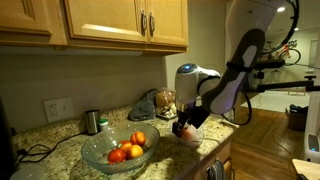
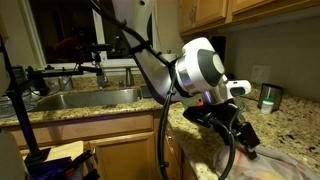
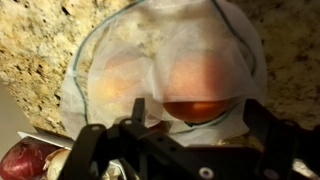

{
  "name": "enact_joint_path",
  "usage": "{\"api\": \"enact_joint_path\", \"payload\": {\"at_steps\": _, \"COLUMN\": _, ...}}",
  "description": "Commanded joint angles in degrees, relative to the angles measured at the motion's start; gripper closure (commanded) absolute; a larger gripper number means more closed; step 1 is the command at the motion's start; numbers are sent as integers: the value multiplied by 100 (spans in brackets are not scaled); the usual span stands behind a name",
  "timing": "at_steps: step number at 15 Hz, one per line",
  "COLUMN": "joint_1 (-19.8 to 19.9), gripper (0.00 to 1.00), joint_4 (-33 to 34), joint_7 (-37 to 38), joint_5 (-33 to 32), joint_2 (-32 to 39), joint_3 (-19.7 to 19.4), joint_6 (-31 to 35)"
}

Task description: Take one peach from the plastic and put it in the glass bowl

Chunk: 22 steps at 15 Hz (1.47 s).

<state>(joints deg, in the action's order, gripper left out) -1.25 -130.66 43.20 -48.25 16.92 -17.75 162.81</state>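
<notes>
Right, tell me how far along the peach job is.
Done: nothing certain; the glass bowl already holds fruit. In hand: the gripper hangs open over the plastic, nothing gripped. Left: grasp a peach inside it and carry it to the bowl.

The bench point(image 1: 65, 140) is speckled stone, polished, with soft reflections on it. The glass bowl point(image 1: 95, 155) is clear glass, smooth and shiny, and the fruits point(image 1: 128, 150) in it have a dull orange-red skin. The plastic point(image 3: 160, 60) is a thin whitish film, wrinkled and half transparent, so the peach point(image 3: 195, 95) under it shows mostly as a blurred orange glow. The small cup point(image 1: 92, 121) is bright metal. The cupboards point(image 1: 110, 20) are light wood with a satin finish. The tool point(image 3: 190, 128) looks black and matt.
</notes>
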Motion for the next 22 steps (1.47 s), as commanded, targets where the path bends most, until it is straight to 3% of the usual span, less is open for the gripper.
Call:
{"api": "enact_joint_path", "payload": {"at_steps": 1, "joint_1": 69, "gripper": 0, "joint_4": -50, "joint_7": -177, "joint_5": 46, "joint_2": -141, "joint_3": 29, "joint_6": 88}}
{"api": "enact_joint_path", "payload": {"at_steps": 9, "joint_1": 73, "gripper": 0, "joint_4": 54, "joint_7": -630, "joint_5": 34, "joint_2": -276, "joint_3": 25, "joint_6": -140}}
{"api": "enact_joint_path", "payload": {"at_steps": 10, "joint_1": 122, "gripper": 5, "joint_4": 23, "joint_7": -803, "joint_5": 154, "joint_2": -303, "joint_3": 83, "joint_6": -107}}
{"api": "enact_joint_path", "payload": {"at_steps": 11, "joint_1": 193, "gripper": 28, "joint_4": -36, "joint_7": -1053, "joint_5": 351, "joint_2": -338, "joint_3": 161, "joint_6": -79}}
{"api": "enact_joint_path", "payload": {"at_steps": 13, "joint_1": 192, "gripper": 32, "joint_4": -24, "joint_7": -1277, "joint_5": 536, "joint_2": -365, "joint_3": 149, "joint_6": -148}}
{"api": "enact_joint_path", "payload": {"at_steps": 22, "joint_1": 154, "gripper": 93, "joint_4": 81, "joint_7": -2343, "joint_5": 1668, "joint_2": -343, "joint_3": 127, "joint_6": -349}}
